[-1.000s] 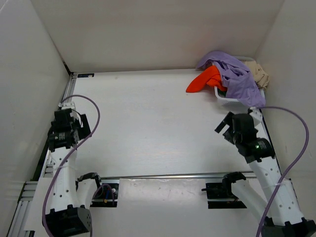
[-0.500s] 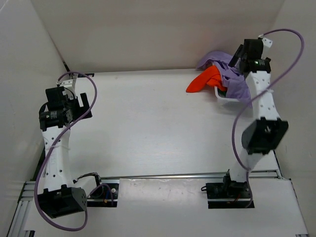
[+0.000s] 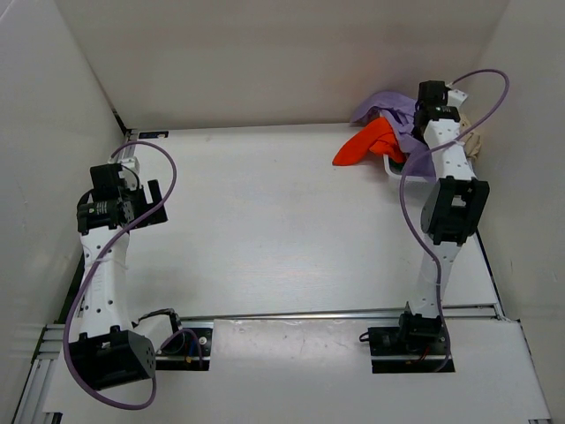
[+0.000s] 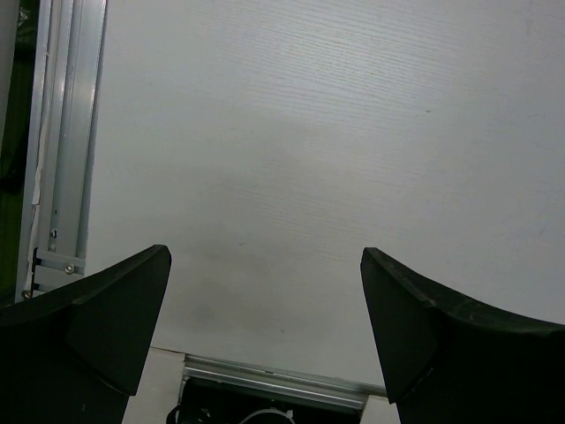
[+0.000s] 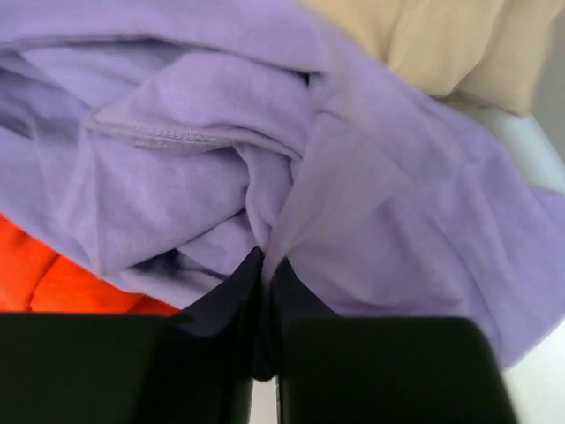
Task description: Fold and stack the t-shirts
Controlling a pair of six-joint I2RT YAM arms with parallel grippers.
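From the top view I see the left gripper [image 3: 148,200] held above the table [image 3: 265,230] near its left edge, well apart from the clothes. The right arm stretches to the far right corner, where the right gripper [image 3: 425,112] sits down in the pile. The lavender shirt [image 3: 387,103] drapes over the basket [image 3: 402,175], the orange shirt [image 3: 364,147] spills out onto the table, and the beige shirt [image 3: 472,143] peeks out on the far side. On the left wrist view, the 2 fingers [image 4: 88,327] stand wide apart over bare table, with a rail [image 4: 66,132] at the left. On the right wrist view, the right gripper [image 5: 265,262] has its fingers pressed together, pinching a fold of the lavender shirt [image 5: 177,177]; orange shirt [image 5: 53,283] lies lower left, beige shirt [image 5: 441,44] upper right.
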